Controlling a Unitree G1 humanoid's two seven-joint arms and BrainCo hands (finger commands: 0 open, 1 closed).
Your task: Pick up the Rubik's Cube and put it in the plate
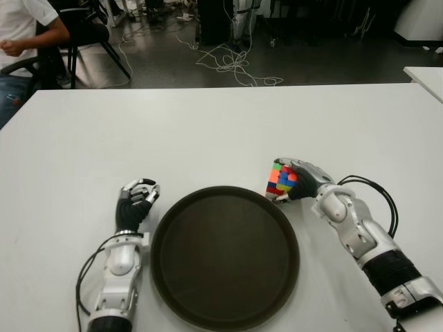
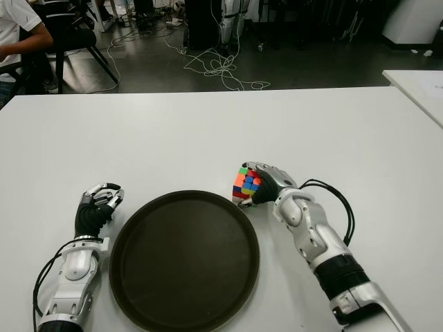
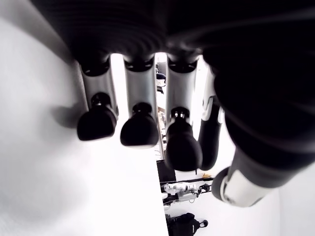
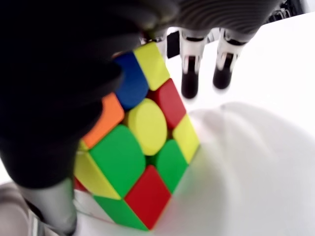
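The Rubik's Cube (image 1: 279,180) with its mixed coloured stickers stands on the white table just beyond the right rim of the round dark plate (image 1: 225,257). My right hand (image 1: 299,179) wraps around it from the right side, fingers curled over its top and far face. In the right wrist view the cube (image 4: 140,162) fills the palm, with the thumb at its lower edge. The cube sits beside the plate's rim, not inside it. My left hand (image 1: 136,200) shows to the left of the plate, fingers curled and holding nothing.
The white table (image 1: 208,131) stretches wide behind the plate. A second white table's corner (image 1: 426,75) is at the far right. A seated person (image 1: 21,34) and chairs are beyond the far left edge, with cables on the floor.
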